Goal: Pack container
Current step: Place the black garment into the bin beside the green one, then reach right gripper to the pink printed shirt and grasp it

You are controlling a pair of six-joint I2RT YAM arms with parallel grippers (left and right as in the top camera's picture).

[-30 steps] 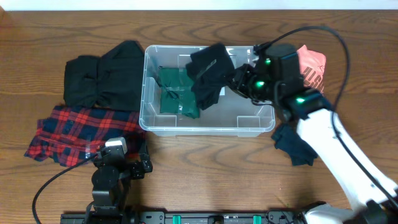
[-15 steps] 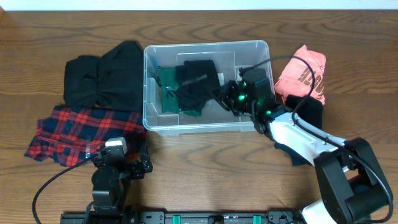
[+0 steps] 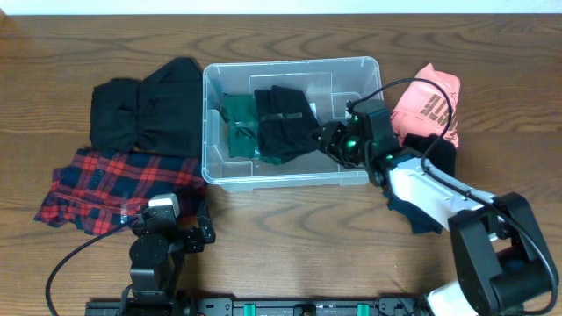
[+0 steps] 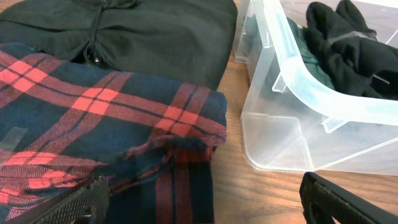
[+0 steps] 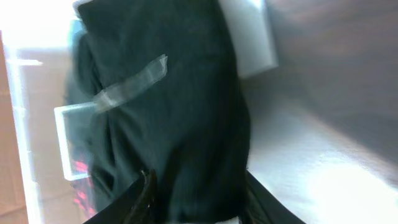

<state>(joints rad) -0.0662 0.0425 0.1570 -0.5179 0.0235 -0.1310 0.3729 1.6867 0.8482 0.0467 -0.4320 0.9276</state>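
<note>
The clear plastic container (image 3: pixel 290 63) stands at the table's middle back and holds a dark green garment (image 3: pixel 237 118). My right gripper (image 3: pixel 323 140) reaches down inside its right half, part open on a black garment (image 3: pixel 285 127) that lies over the green one. In the right wrist view the black garment (image 5: pixel 174 124) bulges between the fingers of the gripper (image 5: pixel 196 199), over the container's pale floor (image 5: pixel 311 155). My left gripper (image 3: pixel 165 230) rests low at the front left, open and empty (image 4: pixel 199 211), facing the container's near corner (image 4: pixel 292 68).
A red and navy plaid shirt (image 3: pixel 114 184) and a black garment (image 3: pixel 149 114) lie left of the container. A coral garment with dark print (image 3: pixel 428 105) lies to the right, and a dark navy one (image 3: pixel 417 206) lies under my right arm.
My right gripper has carried the black garment from above the container's rim down into it, and the garment now lies on the green one. The left arm has not moved.
</note>
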